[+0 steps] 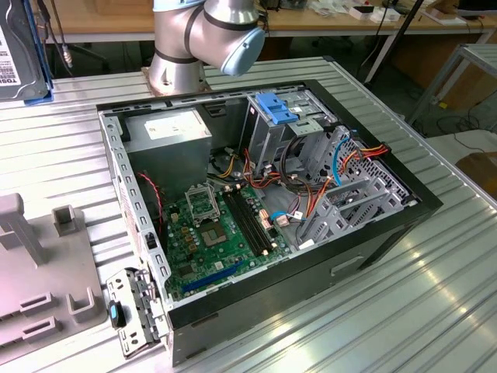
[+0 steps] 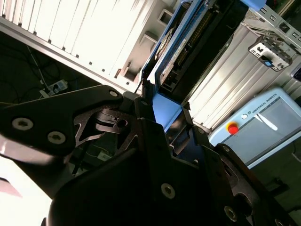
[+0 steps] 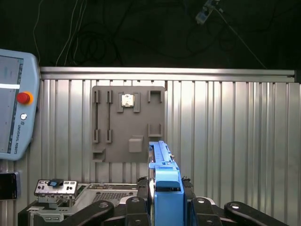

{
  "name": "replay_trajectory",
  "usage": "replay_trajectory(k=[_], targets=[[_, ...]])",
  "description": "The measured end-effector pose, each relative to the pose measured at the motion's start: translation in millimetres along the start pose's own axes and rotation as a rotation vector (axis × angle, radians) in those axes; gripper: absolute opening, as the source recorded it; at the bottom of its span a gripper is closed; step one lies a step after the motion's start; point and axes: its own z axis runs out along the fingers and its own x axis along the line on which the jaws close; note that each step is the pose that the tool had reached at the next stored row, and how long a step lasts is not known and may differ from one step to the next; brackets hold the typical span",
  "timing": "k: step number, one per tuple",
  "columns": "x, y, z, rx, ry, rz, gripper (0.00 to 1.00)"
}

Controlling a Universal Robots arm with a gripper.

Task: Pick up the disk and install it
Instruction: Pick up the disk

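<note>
In the first wrist view the claw [image 3: 164, 207] was seen closed on the disk [image 3: 163, 176], which was held edge-on with its blue rail between the fingers. In the exterior view the disk was held above the desk [image 1: 435, 311] at the exterior view's left, well apart from the open case [image 1: 404, 214]. The pick-up was judged done, the install not yet begun. For that, the cage [image 1: 289, 128] would have to be reached and the rails lined up squarely with its bay.
</note>
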Motion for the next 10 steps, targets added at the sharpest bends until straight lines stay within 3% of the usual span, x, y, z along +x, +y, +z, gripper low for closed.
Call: replay_trajectory(k=[10], targets=[[0.1,-14.4,0.0,0.0000,0.0000,0.000,0.37]])
